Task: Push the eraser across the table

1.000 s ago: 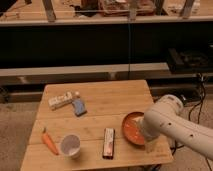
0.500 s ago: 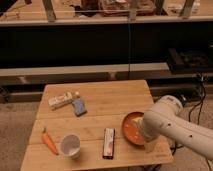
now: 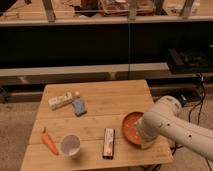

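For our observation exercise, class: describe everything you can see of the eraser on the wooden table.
The eraser is a slim black bar with a pale, reddish label strip on top. It lies flat on the table near its front edge, pointing roughly front to back, between the white cup and the orange bowl, touching neither. The gripper is apart, at the bowl.

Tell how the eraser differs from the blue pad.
The eraser is black, long and slim; the blue pad is short, squarish. The eraser lies near the front edge, the pad farther back beside the carton. Both lie flat on the table. The gripper is by the orange bowl.
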Controlling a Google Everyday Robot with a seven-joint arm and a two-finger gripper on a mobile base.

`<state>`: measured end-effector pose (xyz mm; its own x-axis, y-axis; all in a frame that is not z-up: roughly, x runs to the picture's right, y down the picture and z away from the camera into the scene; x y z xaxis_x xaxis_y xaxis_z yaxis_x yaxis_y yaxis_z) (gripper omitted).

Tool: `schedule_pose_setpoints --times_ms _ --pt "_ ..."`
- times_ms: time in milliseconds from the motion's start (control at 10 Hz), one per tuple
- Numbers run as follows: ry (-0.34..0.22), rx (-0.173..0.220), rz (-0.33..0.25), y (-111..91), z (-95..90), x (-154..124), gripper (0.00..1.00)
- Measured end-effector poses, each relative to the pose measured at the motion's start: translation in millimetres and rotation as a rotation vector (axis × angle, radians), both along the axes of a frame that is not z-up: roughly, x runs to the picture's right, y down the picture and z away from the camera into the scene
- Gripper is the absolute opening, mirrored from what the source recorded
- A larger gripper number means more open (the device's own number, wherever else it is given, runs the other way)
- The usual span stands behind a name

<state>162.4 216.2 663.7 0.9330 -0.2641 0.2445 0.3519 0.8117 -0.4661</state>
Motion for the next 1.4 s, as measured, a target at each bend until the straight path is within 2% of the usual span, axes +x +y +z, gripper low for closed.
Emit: schedule_pose_setpoints --times_ms 400,500,800,1000,1400 --pt "-0.004 -0.007 -0.009 8 7.6 -6 0.11" --pt "-0.008 -0.009 -0.013 10 9.2 -9 0.06" --pt "-0.009 -0.013 -0.014 18 13.8 -13 0.05" --pt "-0.005 -0.015 -0.008 31 11.6 -9 0.05" --pt "-0.019 -0.018 -0.011 40 18.0 -13 0.05"
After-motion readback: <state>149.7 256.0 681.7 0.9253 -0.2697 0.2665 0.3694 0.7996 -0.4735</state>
